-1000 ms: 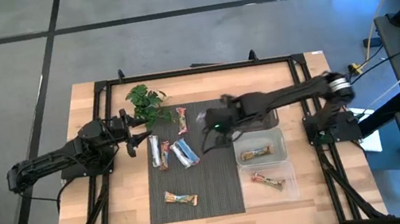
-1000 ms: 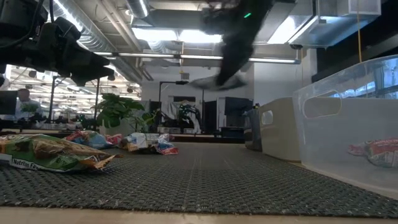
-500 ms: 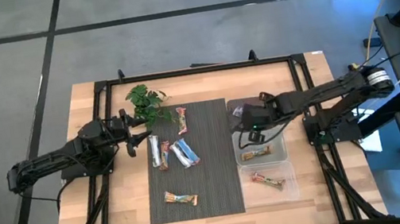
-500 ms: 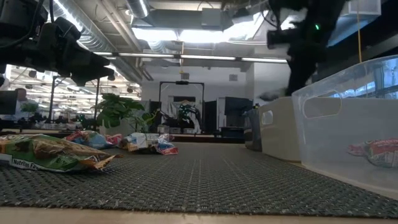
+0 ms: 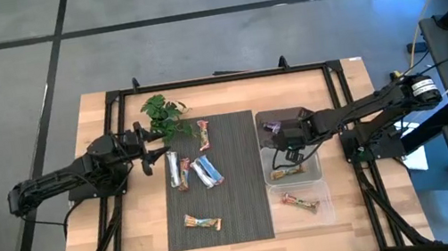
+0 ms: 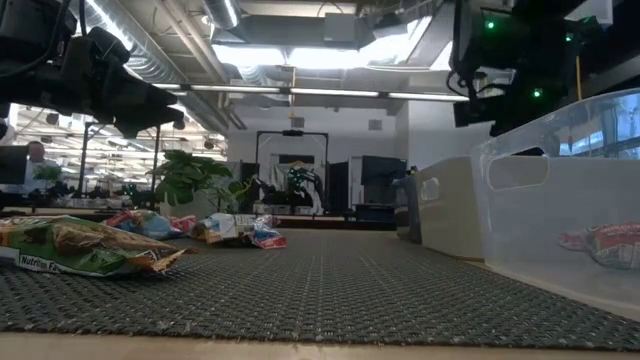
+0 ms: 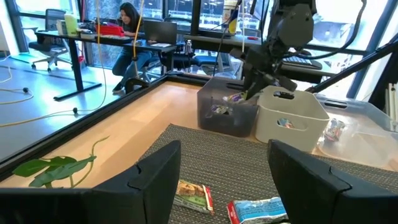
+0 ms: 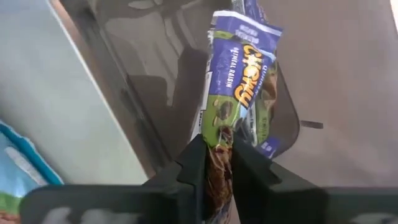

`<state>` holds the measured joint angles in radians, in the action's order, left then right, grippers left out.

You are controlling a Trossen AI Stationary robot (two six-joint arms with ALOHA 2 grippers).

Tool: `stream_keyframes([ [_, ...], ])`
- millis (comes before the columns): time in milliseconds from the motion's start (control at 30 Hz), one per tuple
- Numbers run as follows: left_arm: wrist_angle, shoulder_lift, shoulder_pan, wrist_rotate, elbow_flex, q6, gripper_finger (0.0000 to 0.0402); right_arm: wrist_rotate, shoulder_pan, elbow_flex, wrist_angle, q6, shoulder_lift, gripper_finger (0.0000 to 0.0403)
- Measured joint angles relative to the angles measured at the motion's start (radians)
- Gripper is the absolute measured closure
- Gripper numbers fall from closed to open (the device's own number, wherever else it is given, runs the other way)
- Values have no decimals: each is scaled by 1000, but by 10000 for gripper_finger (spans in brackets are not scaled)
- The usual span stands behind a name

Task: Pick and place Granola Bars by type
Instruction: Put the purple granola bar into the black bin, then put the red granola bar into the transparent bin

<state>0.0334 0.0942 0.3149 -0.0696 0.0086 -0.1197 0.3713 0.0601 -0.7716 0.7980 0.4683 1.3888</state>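
Observation:
My right gripper is shut on a purple granola bar and hangs over the dark bin at the mat's right edge. Another purple wrapper lies in that bin. Several bars lie flat on the dark mat: one orange-tan, blue-white ones, and one nearer. A bar rests in the white bin, another in the clear bin. My left gripper is open, waiting above the mat's left edge near the plant sprig. My right gripper pinches the purple bar between its two fingers at one end of the wrapper. The fingers come from above, slanting down into the dark bin. The bar reaches out past the fingertips along their line, lifted over the bin's floor.
Three bins stand in a row along the mat's right side: dark, white, clear. The black frame rails border the table. A person sits at a desk far behind the table.
My right gripper has carried the purple bar from above the mat's far middle toward the table's right, ending over the dark bin with the bar down inside it. It stays shut on the bar.

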Motion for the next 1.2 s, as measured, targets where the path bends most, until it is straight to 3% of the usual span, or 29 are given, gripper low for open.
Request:
stream_keyframes([
  [133,0,0,0,0,0,-1,169,13,-14,11,-3,35,0,312],
  [300,0,0,0,-1,0,-1,171,118,-34,10,-19,49,0,279],
  [400,2,0,0,0,0,1,169,117,-40,10,-31,8,0,269],
  [767,96,0,0,77,0,2,170,109,-44,10,-38,105,0,228],
  [933,132,0,0,80,0,1,169,90,-44,10,-21,62,0,204],
  [1200,124,0,0,51,0,-88,170,69,-37,5,-47,49,-48,199],
])
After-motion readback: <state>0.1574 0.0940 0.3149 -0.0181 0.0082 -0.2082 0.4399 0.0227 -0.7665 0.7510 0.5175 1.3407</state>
